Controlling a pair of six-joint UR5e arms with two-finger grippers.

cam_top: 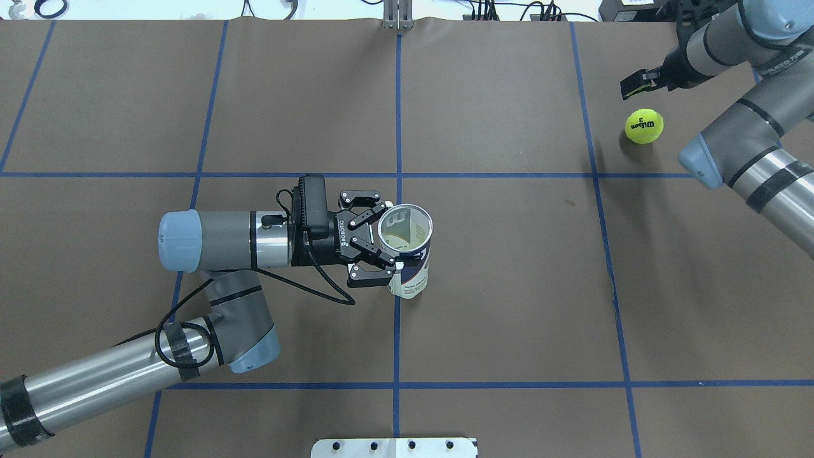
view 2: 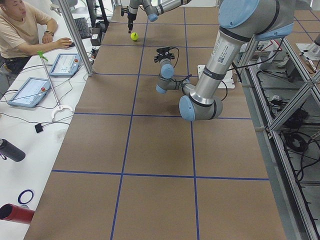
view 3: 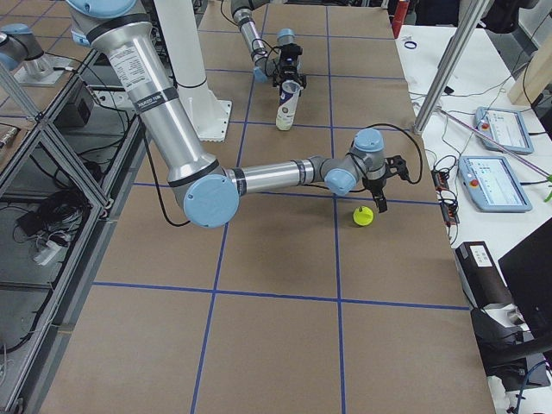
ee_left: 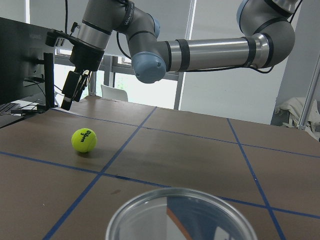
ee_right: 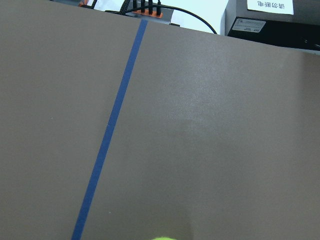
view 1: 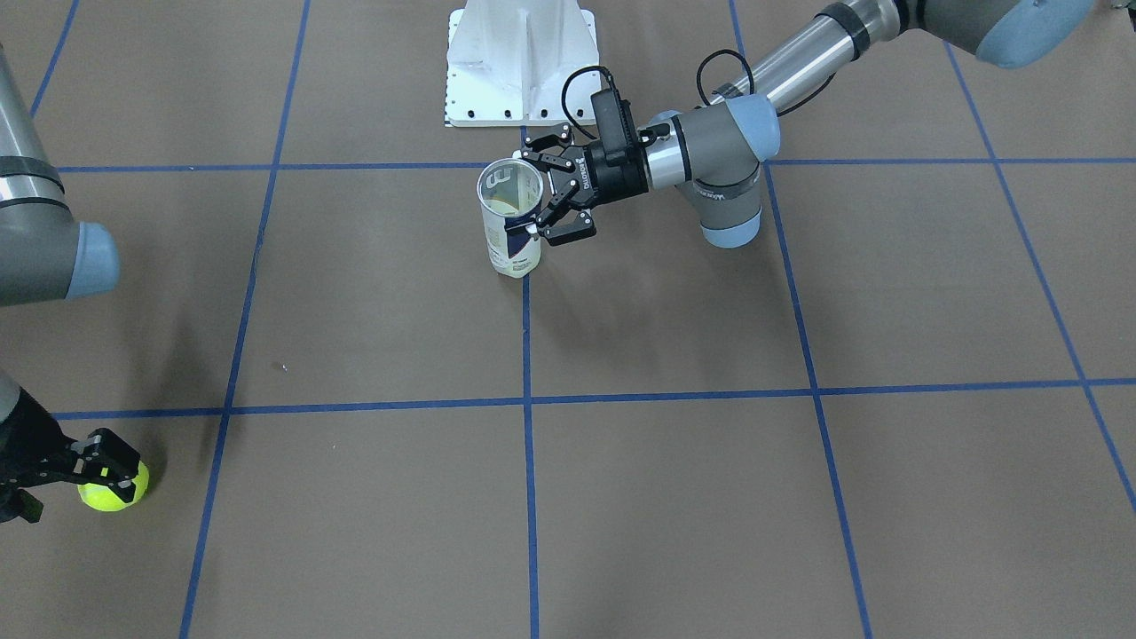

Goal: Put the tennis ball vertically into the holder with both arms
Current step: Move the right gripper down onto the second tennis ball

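Two grippers at work: my left gripper [cam_top: 385, 240] is clamped on the upper part of the clear tennis-ball can [cam_top: 410, 277], which stands upright on the tabletop [cam_top: 509, 286]. Well apart from the can, my right gripper [ee_left: 73, 95] hangs just above the Wilson tennis ball [cam_top: 643, 126]; I cannot tell how wide it is open.

The holder [cam_top: 410, 270], a clear can with a white-and-navy label, stands upright and open-mouthed near the table's middle, clasped by the left gripper [cam_top: 386, 240]. The yellow-green tennis ball [cam_top: 643, 126] lies far right, just below the right gripper [cam_top: 636, 84].
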